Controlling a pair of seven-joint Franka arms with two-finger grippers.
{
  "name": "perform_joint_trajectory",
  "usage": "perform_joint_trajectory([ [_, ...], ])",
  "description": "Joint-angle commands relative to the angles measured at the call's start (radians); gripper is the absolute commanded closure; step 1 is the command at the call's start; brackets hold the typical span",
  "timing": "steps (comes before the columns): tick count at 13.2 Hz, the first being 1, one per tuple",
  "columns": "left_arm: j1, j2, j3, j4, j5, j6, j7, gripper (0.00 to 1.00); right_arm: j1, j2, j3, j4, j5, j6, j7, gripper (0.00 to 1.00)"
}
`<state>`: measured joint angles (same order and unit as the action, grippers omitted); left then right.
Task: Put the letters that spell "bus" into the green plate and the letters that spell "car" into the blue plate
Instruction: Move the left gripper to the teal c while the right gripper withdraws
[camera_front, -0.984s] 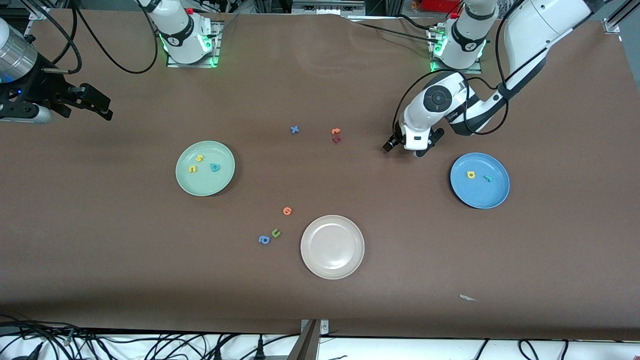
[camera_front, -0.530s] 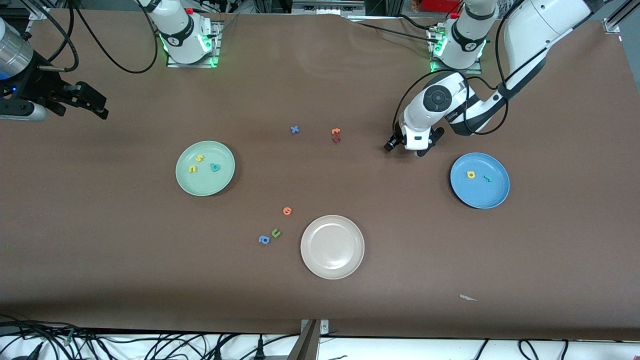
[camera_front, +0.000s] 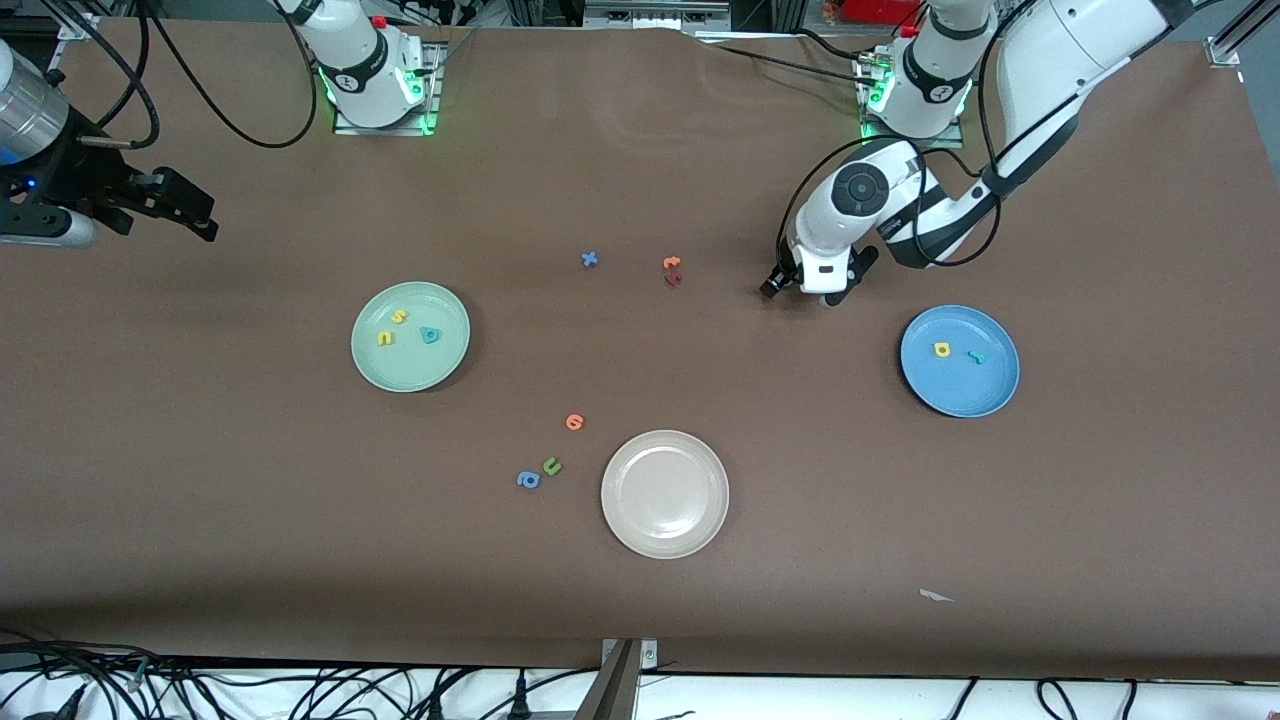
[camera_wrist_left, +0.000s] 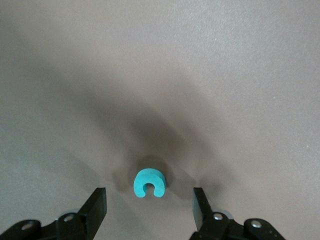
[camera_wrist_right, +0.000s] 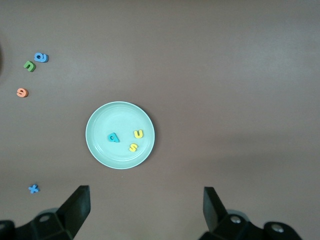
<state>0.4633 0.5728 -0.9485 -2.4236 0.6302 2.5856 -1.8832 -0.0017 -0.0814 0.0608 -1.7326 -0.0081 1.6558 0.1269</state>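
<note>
Lying between open left gripper (camera_wrist_left: 149, 205) fingers: teal c (camera_wrist_left: 149, 183).

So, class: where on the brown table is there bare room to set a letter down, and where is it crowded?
Bare patches: the brown table nearer the camera than the pale green plate, and between the beige-white plate and mid-blue plate. Crowded: around the orange letter, olive-green u and blue a.

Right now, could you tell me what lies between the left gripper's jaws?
The teal c lies on the brown table between the open jaws of the left gripper, as the left wrist view shows.
</note>
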Motion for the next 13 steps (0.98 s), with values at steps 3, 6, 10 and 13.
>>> perform_joint_trajectory([
  [3, -0.012, 0.035, 0.028, 0.005, 0.161, 0.01, -0.131, 0.24, -0.015, 0.014, 0.011, 0.031, -0.003, -0.024, -0.013, 0.0],
  [6, -0.008, 0.035, 0.028, 0.006, 0.161, 0.01, -0.131, 0.28, -0.015, 0.014, 0.011, 0.031, -0.001, -0.024, -0.012, 0.0],
  [10, -0.006, 0.033, 0.028, 0.006, 0.161, 0.01, -0.128, 0.44, -0.015, 0.014, 0.01, 0.031, -0.001, -0.025, -0.012, 0.0],
  [13, 0.006, 0.032, 0.03, 0.006, 0.161, 0.008, -0.122, 0.44, -0.015, 0.015, 0.01, 0.031, -0.001, -0.024, -0.012, 0.0],
])
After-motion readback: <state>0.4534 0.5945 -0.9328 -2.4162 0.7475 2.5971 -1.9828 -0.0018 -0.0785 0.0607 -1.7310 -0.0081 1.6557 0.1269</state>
